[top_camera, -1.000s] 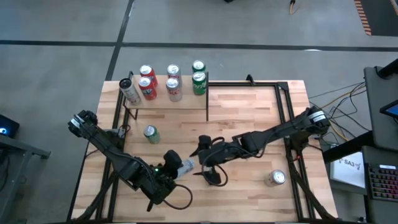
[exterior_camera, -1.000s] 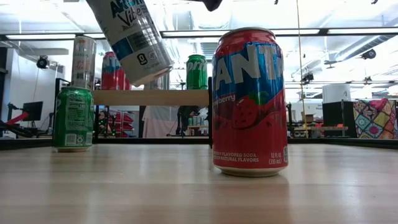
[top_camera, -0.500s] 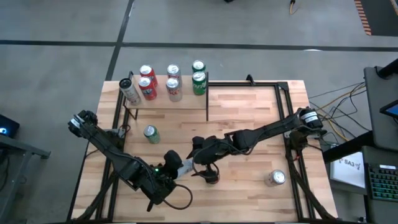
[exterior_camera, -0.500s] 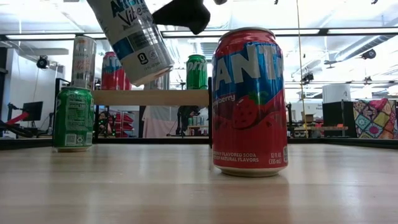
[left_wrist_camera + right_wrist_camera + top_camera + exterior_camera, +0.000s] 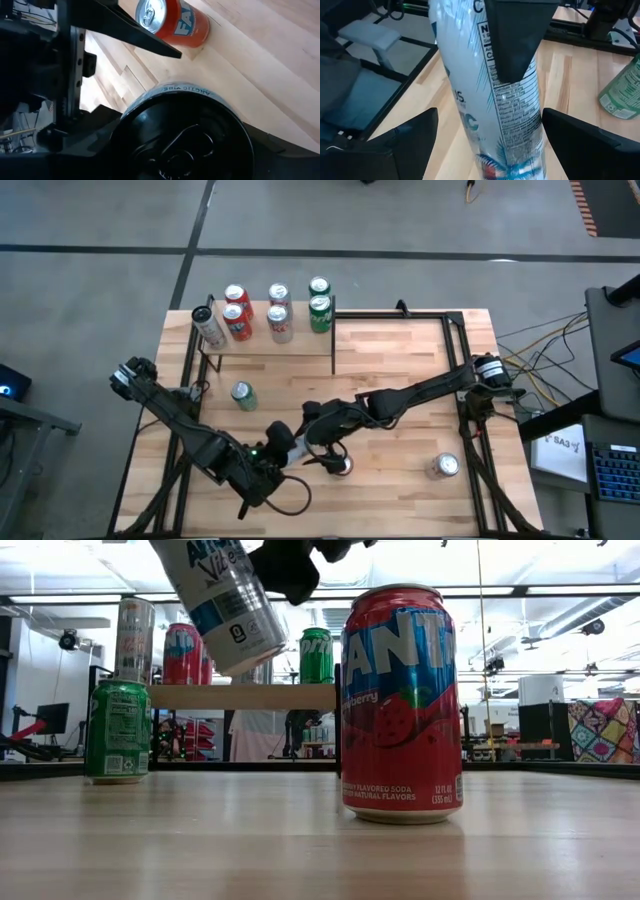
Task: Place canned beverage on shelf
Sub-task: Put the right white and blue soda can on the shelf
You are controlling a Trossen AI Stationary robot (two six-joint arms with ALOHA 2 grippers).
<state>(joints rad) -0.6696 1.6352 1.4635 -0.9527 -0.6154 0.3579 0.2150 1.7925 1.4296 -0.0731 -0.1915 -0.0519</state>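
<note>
While the left arm reaches in from the counter's (image 5: 400, 355) left edge toward its near centre, the left gripper (image 5: 272, 452) is clamped on a white-and-blue can (image 5: 290, 446), held tilted above the wood. Seen from the low view, this can (image 5: 222, 602) hangs clear of the surface, leaning with its lower end toward a red strawberry-soda can (image 5: 401, 705) that stands upright on the counter. From the left wrist view, the held can's dark end (image 5: 182, 135) fills the foreground between that arm's fingers.

Stretched diagonally from the counter's right edge, the right arm brings the right gripper (image 5: 318, 432) to the same can; its fingers stand apart on either side of the can body (image 5: 490, 95), without closing on it, while one of the left gripper's fingers lies across the label.

At the far left corner stands the shelf (image 5: 270, 345), a light board edged by black posts. It carries seven upright cans: two red (image 5: 236, 310), two pale (image 5: 279, 310) and two green (image 5: 319, 302) are grouped there, with a further pale can (image 5: 208, 326) at its left end. A green can (image 5: 242, 394) stands on the counter before the shelf, and a silver-topped can (image 5: 444, 467) stands near the right front.
</note>
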